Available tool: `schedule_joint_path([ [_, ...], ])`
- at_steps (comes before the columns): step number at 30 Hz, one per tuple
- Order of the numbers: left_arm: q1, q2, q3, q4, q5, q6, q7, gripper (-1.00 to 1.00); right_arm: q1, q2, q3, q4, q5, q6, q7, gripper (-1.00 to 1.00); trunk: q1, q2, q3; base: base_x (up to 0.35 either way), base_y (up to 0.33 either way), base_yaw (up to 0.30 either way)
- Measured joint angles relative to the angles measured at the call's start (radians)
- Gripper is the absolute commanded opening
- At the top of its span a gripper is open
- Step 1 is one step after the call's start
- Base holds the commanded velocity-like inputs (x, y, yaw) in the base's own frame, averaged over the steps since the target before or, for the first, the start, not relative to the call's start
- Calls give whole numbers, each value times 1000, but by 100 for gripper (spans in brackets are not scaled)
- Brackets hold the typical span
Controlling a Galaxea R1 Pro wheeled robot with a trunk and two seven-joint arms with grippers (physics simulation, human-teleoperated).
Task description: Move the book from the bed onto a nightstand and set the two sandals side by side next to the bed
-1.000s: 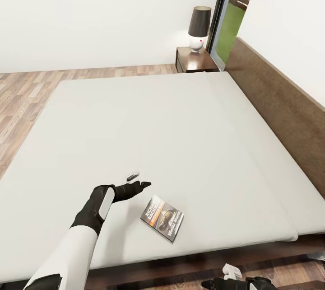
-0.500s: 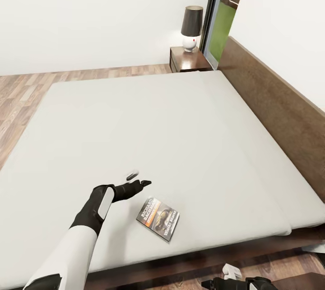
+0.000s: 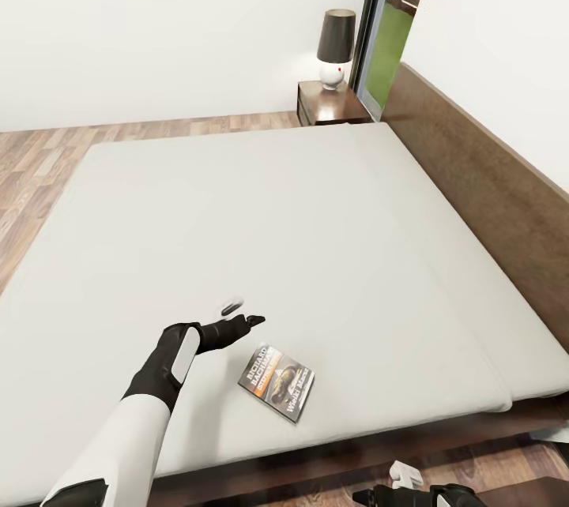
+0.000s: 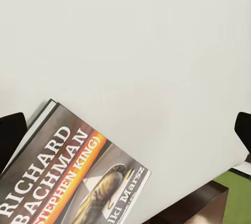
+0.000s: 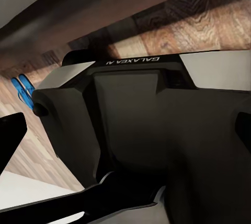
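Head view: your left gripper (image 3: 241, 314) hovers over the bed (image 3: 261, 238), jaws spread wide and empty. The book (image 3: 277, 381) lies flat just beside and short of the jaws, near the bed's side edge closest to you. The nightstand (image 3: 328, 103), carrying a lamp (image 3: 335, 48), stands well beyond the jaws.

Left wrist view: the book (image 4: 68, 182) sits off-centre between the open jaws. Closing from here risks clipping a corner and sliding the thin cover away.

Right wrist view: the two sandals (image 5: 21, 91) lie on the floor, far from the jaws; the robot's own body blocks the line to them. You cannot tell the right jaws' opening.
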Motion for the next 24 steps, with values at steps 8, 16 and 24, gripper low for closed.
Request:
schedule_joint_path([
  [8,0,0,0,0,0,0,0,100,0,0,0,0,0,0,1,100,4,-7,-3,0,0,0],
  [16,0,0,-1,0,0,0,0,100,0,0,0,0,0,0,0,100,34,-63,-28,0,0,0],
  [24,0,0,-1,0,0,0,0,100,0,0,0,0,0,0,0,100,65,-119,-53,0,0,0],
])
